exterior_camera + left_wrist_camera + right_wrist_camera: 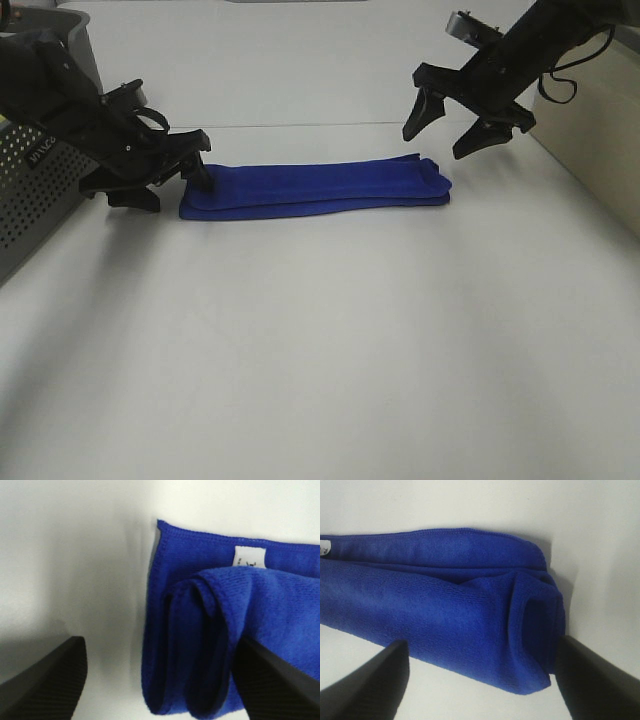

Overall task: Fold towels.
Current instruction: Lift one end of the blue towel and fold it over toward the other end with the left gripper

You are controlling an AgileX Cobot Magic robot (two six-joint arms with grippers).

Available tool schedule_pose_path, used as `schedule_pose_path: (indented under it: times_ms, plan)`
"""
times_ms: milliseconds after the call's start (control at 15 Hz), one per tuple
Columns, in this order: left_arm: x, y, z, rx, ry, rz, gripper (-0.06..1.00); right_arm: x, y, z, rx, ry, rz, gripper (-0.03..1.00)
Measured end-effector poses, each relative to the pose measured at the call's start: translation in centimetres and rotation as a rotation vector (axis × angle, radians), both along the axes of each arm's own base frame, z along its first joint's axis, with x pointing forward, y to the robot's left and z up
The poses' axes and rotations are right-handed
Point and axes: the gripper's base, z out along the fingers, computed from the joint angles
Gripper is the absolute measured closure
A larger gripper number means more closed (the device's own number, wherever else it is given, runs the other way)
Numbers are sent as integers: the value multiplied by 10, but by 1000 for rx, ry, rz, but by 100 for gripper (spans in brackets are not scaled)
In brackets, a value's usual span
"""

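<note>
left jaws: released, spread, low at left end of towel, nothing grasped. right jaws: released, high above its right end, upper right of frame. towel: blue long strip, mid-frame on the surface. step, judged: lengthwise fold done; next calls for pinching one end, carrying it over the other.

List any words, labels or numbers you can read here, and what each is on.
Tag on the towel: faint marks, too blurred to read.
White lettering on a dark patch by the perforated bin: tilted and too small to read.
No other text shows in any view.
</note>
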Motion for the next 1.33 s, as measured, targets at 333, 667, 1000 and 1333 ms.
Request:
schedule_pose_path:
  times_ms: [333,667,1000,1333]
  plan:
    - [3,-6,-9,-58,-33,-30,46,3,-1,0,-5,-31,-15,21]
    - [4,-6,-12,-52,-43,-28,89,3,-1,0,-5,-32,-16,21]
    - [5,18,37,9,-82,-37,89,1,0,0,-4,-11,-5,21]
    - [10,-24,101,-74,-74,-111,89,-3,1,-1,7,38,8,21]
